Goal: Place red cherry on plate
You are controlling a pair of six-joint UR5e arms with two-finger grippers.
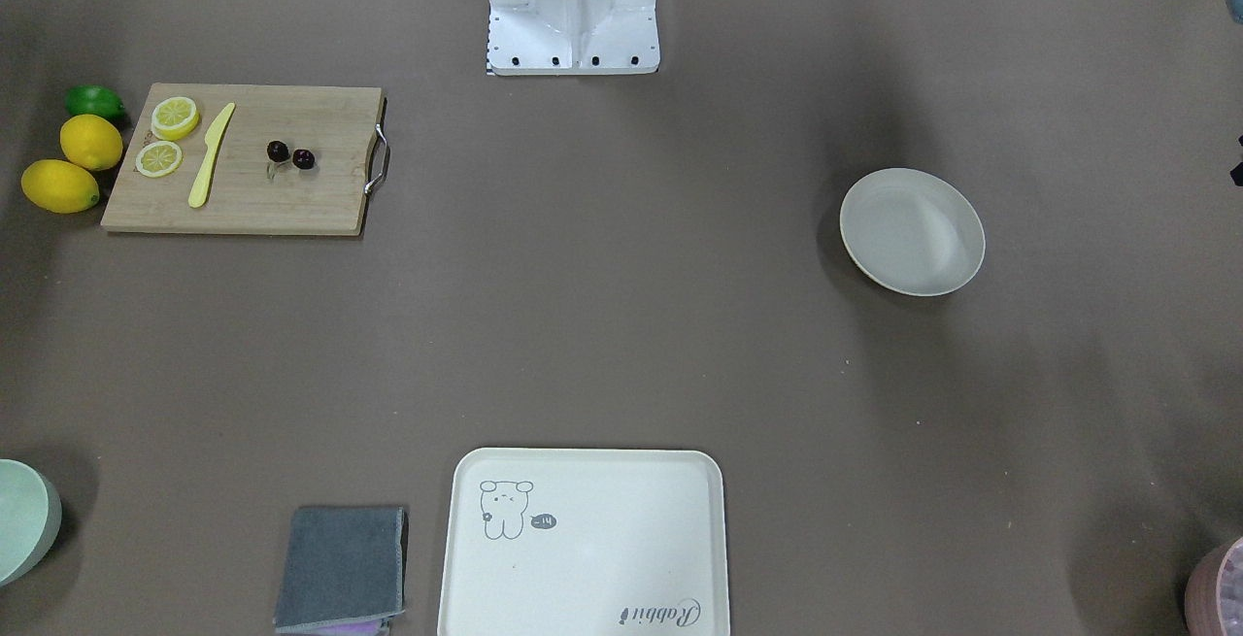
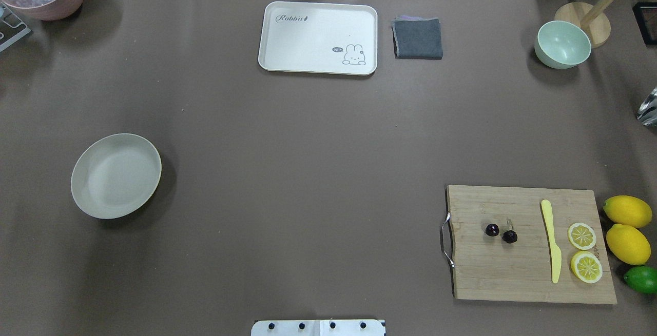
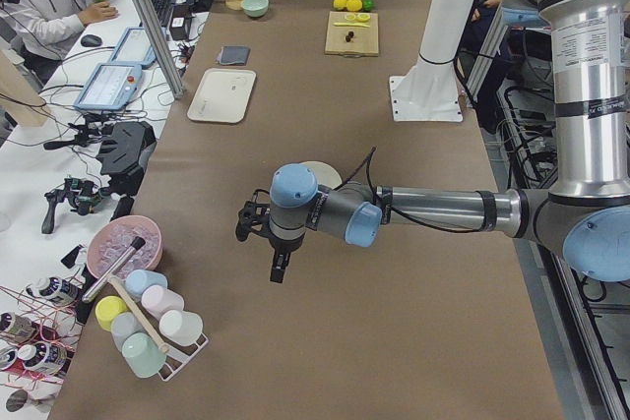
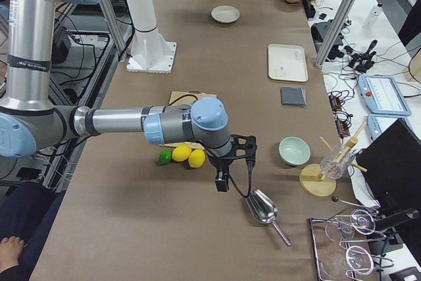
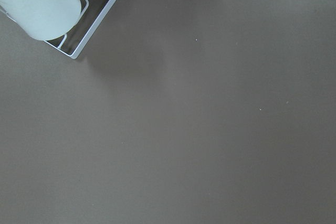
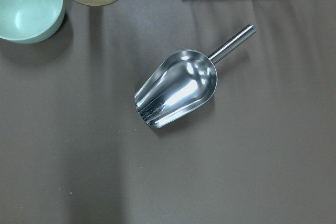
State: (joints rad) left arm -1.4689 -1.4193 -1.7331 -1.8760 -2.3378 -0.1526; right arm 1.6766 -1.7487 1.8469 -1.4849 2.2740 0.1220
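You see red cherry (image 2: pixel 509 236) on cutting board (image 2: pixel 513 274): two fruits side by side. Pair's long axis runs along board's length, slightly slanted. One plate (image 2: pixel 116 176), well apart across table. Two lemon slices (image 2: pixel 582 236), two lemons (image 2: pixel 627 211), one lime (image 2: pixel 641 278), one knife (image 2: pixel 552 243). Left gripper (image 3: pixel 280 268), right gripper (image 4: pixel 222 182): you cannot tell finger spread.

Table (image 2: pixel 308 172) is a flat taupe-brown all over. Cherries (image 2: pixel 492 230) are dark maroon, nearly black. The plate (image 2: pixel 116 176) is plain cream. The board (image 2: pixel 513 269) is pale wood with visible grain, the lemons (image 2: pixel 627 211) bright yellow, the lime (image 2: pixel 641 279) green and the knife (image 2: pixel 552 238) pastel yellow. Cream tray (image 2: pixel 308 43) has a grey line-drawn rabbit and script lettering. Cloth (image 2: pixel 418 38) is charcoal grey, the bowl (image 2: pixel 562 44) mint green, and the scoop (image 6: pixel 178 87) shiny silver.
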